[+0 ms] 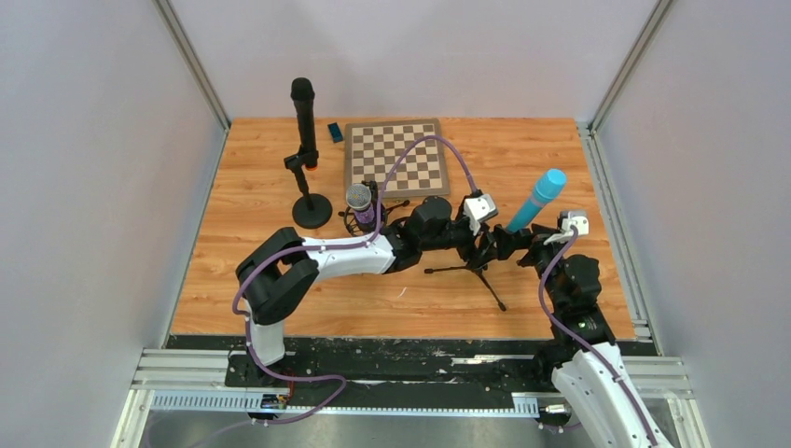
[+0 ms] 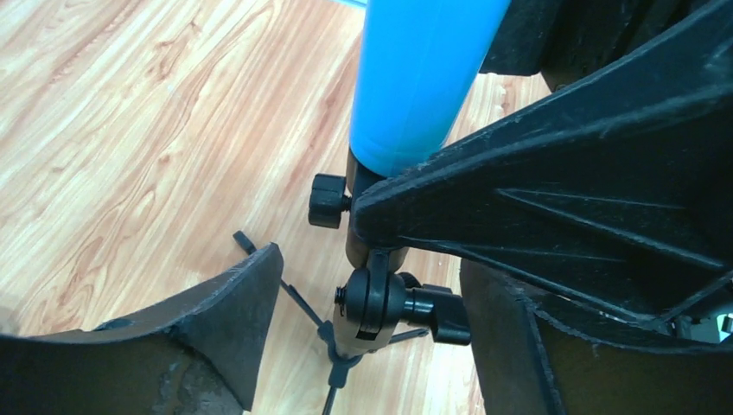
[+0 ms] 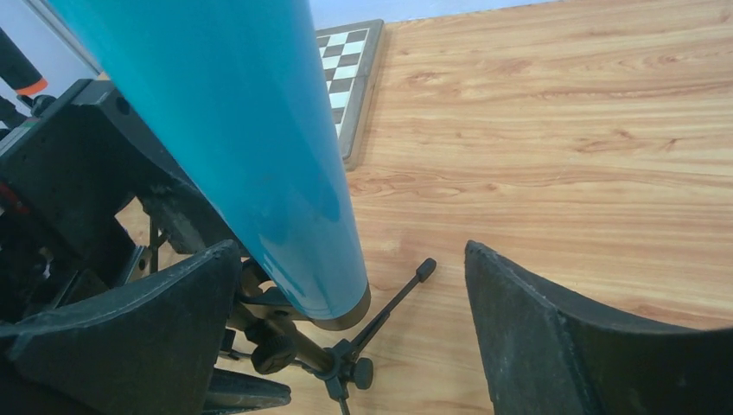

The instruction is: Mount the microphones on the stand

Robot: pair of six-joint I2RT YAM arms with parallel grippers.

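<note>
At the near edge of the table (image 1: 560,159) both arms rise from their bases and reach inward to one spot right of centre, where a small tripod stand (image 3: 337,367) has its thin legs spread on the wood. From its wrist camera, the left gripper (image 2: 372,259) has its jaws apart on either side of the stand's swivel joint, with wood showing between the left finger and the joint, so it clamps nothing. A ribbed black finger crosses that view from the upper right, and its tip lies against the holder just under the microphone. The right gripper (image 3: 350,251) is also spread wide. The light blue microphone (image 1: 536,201) passes between its fingers, close to the one on the picture's left and well apart from the other, and whether that near finger touches it cannot be told. This microphone stands tilted, head up and leaning to the right, with its lower end meeting the tripod's holder; how firmly it sits there is not clear. Farther back and to the left, the purple microphone (image 1: 362,205) with the silver grille stands upright on a low mount. Beyond it, the long black microphone (image 1: 304,117) is held upright, orange end down, in a round-based stand (image 1: 311,211). A chessboard (image 1: 396,157) lies flat near the far edge, with a small blue object (image 1: 335,132) just beside its left corner.
</note>
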